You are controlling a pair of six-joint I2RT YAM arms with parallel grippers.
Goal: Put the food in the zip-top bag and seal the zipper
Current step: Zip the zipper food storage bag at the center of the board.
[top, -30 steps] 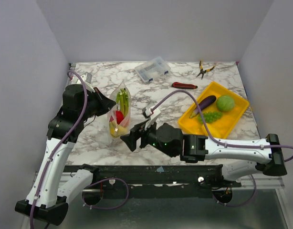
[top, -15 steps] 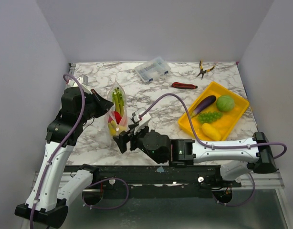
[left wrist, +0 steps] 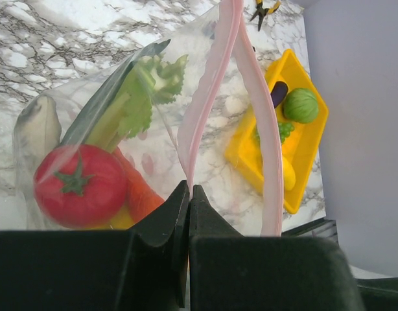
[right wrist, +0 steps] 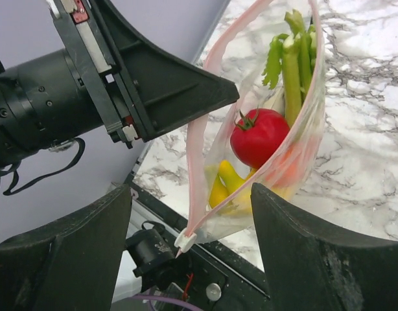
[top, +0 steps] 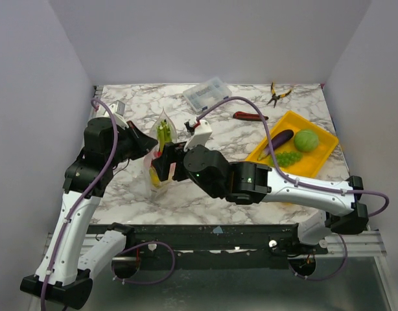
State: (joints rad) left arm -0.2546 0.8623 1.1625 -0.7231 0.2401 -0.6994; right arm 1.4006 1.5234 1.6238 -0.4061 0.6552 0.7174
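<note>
Right gripper has swung over to the zip-top bag, jaws wide and empty at its mouth. Left gripper is pinched tight on the zipper. The eggplant isn't bagged yet, so no sealing.

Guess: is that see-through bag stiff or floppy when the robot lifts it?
Probably floppy: the bag sags and wrinkles around the tomato. It would likely slump if the left gripper, pinching its pink strip, let go. The food probably weighs its bottom down.
</note>
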